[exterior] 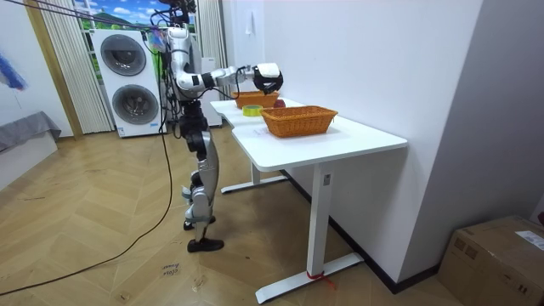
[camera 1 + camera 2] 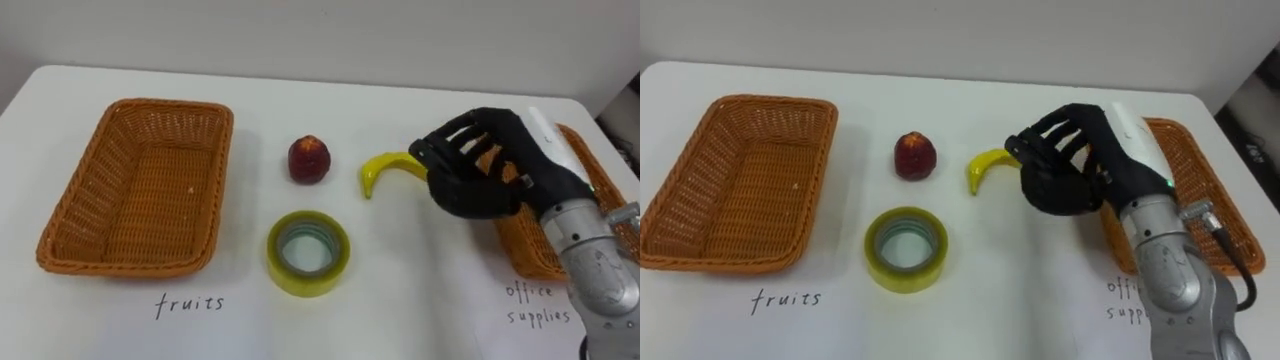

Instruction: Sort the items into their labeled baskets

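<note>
A yellow banana [image 2: 383, 166] lies on the white table [image 2: 420, 290], right of a red apple [image 2: 309, 159]. A roll of yellow-green tape [image 2: 308, 252] sits nearer the front edge. My right hand [image 2: 480, 170] hovers at the banana's right end with its black fingers mostly closed. That end of the banana is hidden behind the fingers. The wicker basket [image 2: 165, 106] on the left, labelled fruits, is empty. The basket [image 2: 525, 250] labelled office supplies stands on the right, largely behind my hand and forearm.
In the room view I stand at the long side of the table [image 1: 340, 140], right arm stretched over it. A wall runs along the table's far side. Two stacked washing machines [image 1: 127, 81] stand behind me, and a cardboard box [image 1: 501, 255] sits on the floor.
</note>
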`<state>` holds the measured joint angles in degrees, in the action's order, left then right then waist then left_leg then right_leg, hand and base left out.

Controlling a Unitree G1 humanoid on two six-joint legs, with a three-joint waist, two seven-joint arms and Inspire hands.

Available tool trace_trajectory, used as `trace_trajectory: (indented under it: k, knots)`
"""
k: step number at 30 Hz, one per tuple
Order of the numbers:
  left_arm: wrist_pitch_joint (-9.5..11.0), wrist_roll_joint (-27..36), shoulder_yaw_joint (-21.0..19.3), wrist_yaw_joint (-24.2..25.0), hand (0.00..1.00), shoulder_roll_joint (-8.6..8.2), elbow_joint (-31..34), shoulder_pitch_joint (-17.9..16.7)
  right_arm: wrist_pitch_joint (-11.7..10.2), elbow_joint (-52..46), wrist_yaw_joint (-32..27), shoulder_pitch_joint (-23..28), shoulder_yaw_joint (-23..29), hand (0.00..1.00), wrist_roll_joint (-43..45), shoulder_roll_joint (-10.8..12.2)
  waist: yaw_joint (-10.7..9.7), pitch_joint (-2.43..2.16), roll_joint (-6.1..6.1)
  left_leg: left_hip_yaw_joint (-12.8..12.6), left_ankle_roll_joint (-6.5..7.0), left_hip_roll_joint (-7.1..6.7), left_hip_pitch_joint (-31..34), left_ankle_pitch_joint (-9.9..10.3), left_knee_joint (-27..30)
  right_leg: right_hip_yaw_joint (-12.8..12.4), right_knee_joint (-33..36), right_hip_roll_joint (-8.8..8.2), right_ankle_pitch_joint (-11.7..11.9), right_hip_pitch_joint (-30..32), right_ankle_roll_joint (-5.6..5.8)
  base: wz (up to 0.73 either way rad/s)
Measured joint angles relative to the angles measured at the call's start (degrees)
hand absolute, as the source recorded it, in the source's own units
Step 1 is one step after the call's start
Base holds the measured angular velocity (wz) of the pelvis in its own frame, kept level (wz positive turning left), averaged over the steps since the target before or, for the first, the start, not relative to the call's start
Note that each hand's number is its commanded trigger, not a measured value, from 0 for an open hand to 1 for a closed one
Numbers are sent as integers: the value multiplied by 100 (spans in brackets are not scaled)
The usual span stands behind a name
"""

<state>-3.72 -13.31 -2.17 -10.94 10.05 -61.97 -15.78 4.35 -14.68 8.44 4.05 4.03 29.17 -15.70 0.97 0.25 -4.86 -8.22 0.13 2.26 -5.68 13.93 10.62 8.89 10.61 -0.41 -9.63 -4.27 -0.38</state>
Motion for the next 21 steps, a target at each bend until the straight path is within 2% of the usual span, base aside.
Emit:
trace_trajectory:
  k: [5, 9, 16, 21]
  knots:
    - [11, -23, -110, -12, 0, -72, 19, -29, -64, -127, -337, -3, 216, 100, -428, -4, -18, -59, 73, 7, 0, -4, -6, -1, -14, 1, 4, -3, 0, -7, 0, 0]
    - [11, -34, -191, -15, 0, -82, 22, -61, -105, -166, -702, -6, 425, 100, -659, -13, -33, -39, 111, 13, -1, -1, -98, -2, -35, -1, 1, 3, -1, -81, 2, 0]
    - [38, -39, -433, 19, 0, -86, 26, -59, -169, -134, -1211, -6, 620, 100, -1062, -27, -50, -33, 47, 28, -2, -1, -98, -2, -26, 56, 6, -2, -1, -83, 2, 0]
    - [38, -79, -687, 33, 0, -88, 6, -92, -195, -89, -1659, -6, 863, 100, -1016, -29, -51, 4, -11, 34, -1, -2, -104, -2, -27, 55, 3, -1, -1, -88, 2, 0]
